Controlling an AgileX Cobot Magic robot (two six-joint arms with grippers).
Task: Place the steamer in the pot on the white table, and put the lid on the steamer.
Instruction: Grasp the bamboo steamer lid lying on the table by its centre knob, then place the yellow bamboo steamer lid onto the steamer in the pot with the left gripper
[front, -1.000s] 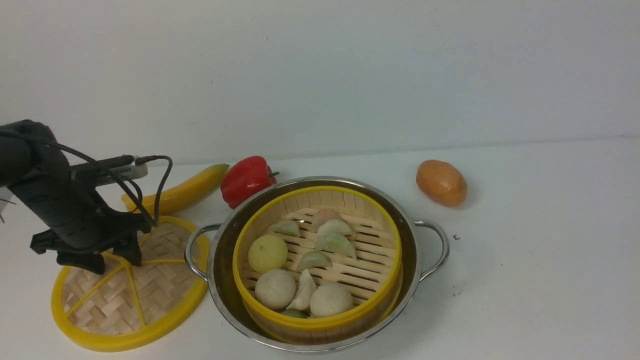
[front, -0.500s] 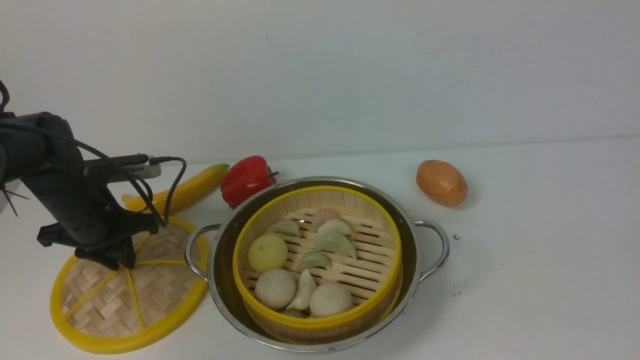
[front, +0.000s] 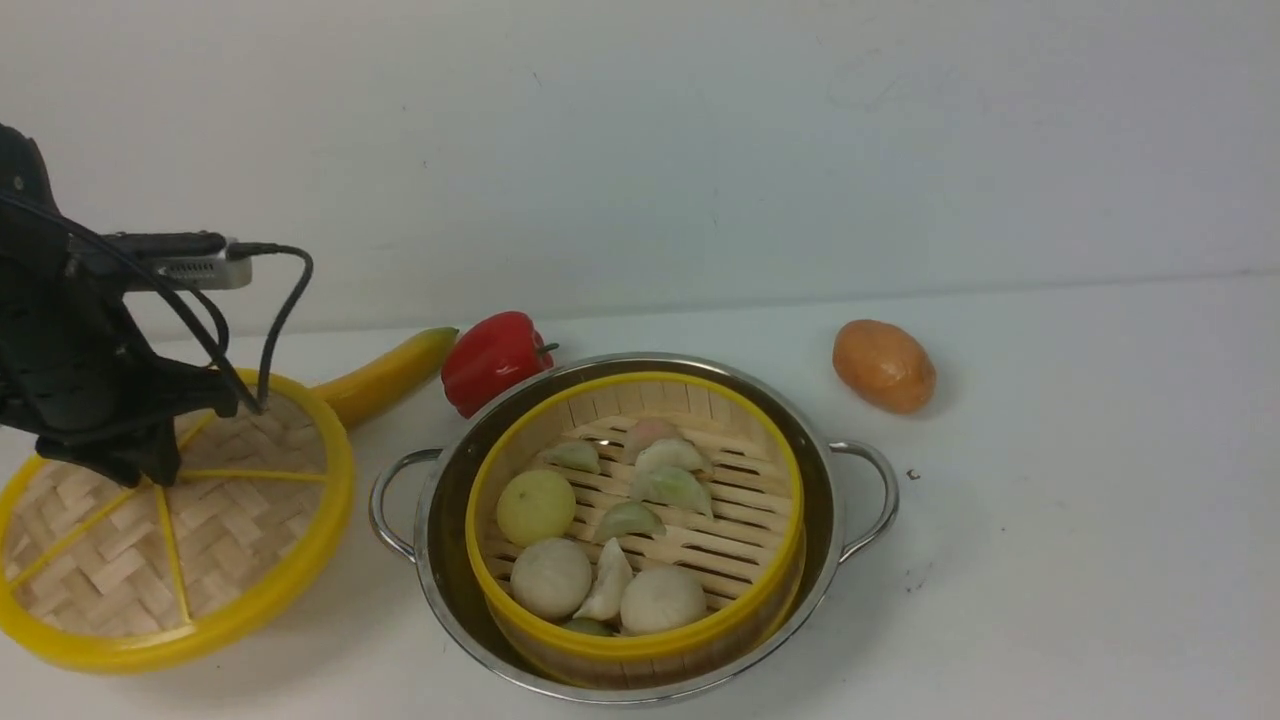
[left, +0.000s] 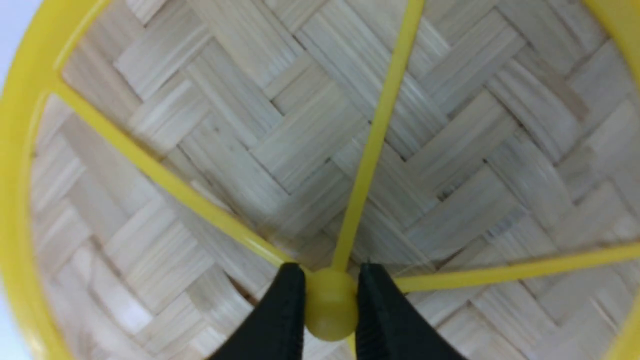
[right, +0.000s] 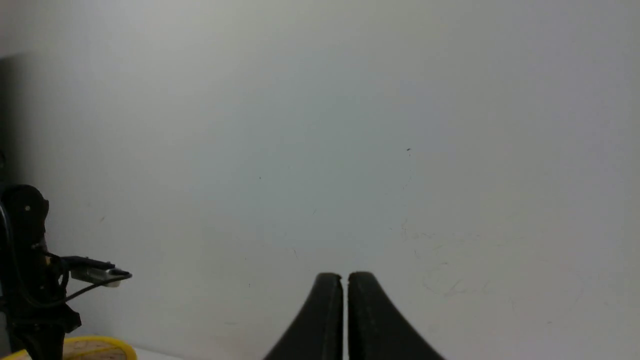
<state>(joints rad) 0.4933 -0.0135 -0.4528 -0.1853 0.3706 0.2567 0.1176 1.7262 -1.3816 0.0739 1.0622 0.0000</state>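
The steamer (front: 478, 560), a yellow-rimmed bamboo basket holding buns and dumplings, sits inside the shiny steel pot (front: 432, 545) on the white table (front: 1050, 520). The lid (front: 110, 570), a woven bamboo disc with a yellow rim and spokes, hangs tilted above the table left of the pot, casting a shadow below. My left gripper (front: 140, 468) is shut on the lid's central yellow knob (left: 330, 305), with its black fingers (left: 287, 310) pressed on both sides of it. My right gripper (right: 345, 280) is shut and empty, faces the bare wall, and is outside the front view.
Behind the pot lie a banana (front: 385, 375) and a red bell pepper (front: 495, 360). An orange-brown potato (front: 883, 365) lies at the back right. The pot's wire handles (front: 385, 510) stick out on both sides. A cable loops off the left wrist (front: 285, 300).
My left gripper closed on the lid's knob, then rose and moved left. The lid came up off the table with it and now hangs tilted. The pot and steamer have not moved.
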